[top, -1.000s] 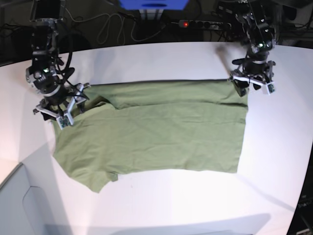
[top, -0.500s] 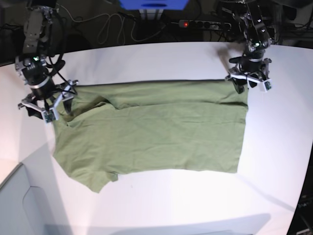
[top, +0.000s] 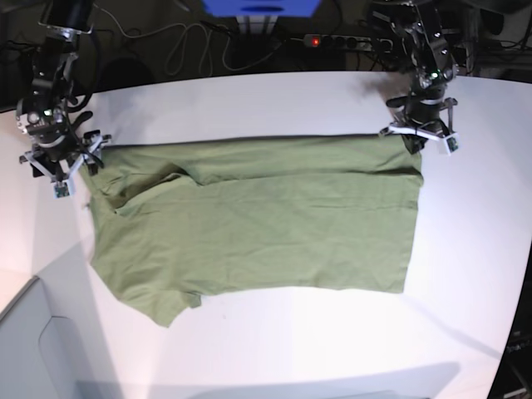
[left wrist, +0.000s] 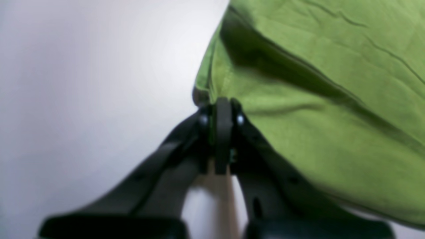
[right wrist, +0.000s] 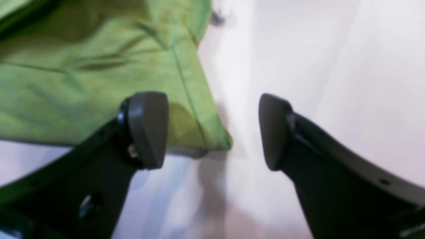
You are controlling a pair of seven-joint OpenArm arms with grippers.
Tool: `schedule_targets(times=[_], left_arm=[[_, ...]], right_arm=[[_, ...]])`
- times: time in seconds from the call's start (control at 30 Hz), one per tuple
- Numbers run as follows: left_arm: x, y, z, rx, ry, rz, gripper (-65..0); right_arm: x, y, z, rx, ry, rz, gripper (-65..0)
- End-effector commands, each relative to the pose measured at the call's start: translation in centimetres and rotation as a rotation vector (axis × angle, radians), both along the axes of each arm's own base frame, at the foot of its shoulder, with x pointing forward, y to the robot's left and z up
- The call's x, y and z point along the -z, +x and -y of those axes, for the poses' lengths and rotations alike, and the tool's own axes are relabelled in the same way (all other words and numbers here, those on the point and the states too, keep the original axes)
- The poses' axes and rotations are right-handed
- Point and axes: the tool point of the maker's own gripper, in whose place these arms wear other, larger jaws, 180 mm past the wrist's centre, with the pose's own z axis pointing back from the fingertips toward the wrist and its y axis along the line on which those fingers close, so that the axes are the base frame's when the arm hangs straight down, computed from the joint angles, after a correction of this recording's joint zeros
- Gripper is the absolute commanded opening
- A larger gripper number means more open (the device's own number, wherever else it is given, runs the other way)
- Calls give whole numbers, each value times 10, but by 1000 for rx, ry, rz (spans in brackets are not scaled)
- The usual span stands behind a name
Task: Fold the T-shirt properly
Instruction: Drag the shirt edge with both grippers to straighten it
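Note:
The olive-green T-shirt (top: 258,220) lies spread flat on the white table (top: 274,341), folded over along its far edge. My left gripper (top: 414,143) is at the shirt's far right corner. In the left wrist view this gripper (left wrist: 223,111) is shut on the hem of the T-shirt (left wrist: 332,99), lifting it slightly. My right gripper (top: 68,166) hovers at the shirt's far left corner. The right wrist view shows this gripper (right wrist: 212,132) open, with a corner of the T-shirt (right wrist: 83,83) lying below, between its fingertips (right wrist: 147,129).
Behind the table's far edge are a power strip (top: 349,39) with a red light, loose cables (top: 191,46) and a blue object (top: 262,8). A grey surface (top: 41,349) adjoins the table at the front left.
My left gripper has closed on the shirt's far right corner. The right arm has moved left and back along the shirt's edge, still open.

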Motion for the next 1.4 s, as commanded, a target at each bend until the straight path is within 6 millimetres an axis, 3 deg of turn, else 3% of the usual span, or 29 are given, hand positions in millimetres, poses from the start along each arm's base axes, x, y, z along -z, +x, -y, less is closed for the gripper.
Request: schedule_targets(times=[0.0, 0.37, 0.53, 0.7, 0.87, 1.0, 1.37], left_arm=[[1, -2, 1, 5, -4, -13, -650], [3, -5, 1, 5, -4, -23, -650], [4, -10, -1, 0, -1, -32, -650], [8, -20, -2, -1, 1, -54, -650], [12, -34, -1, 1, 4, -81, -650], [9, -41, -1, 7, 12, -86, -650], [-20, -58, 12, 31, 38, -54, -650]], right_arm=[[-8, 8, 6, -16, -15, 25, -243], [19, -7, 9, 2, 11, -54, -266], [33, -13, 2, -12, 28, -96, -452], [34, -16, -7, -93, 42, -114, -650], [29, -24, -12, -129, 29, -112, -649], [11, -26, -17, -160, -3, -74, -649], [-22, -36, -24, -233, -82, -25, -649]])
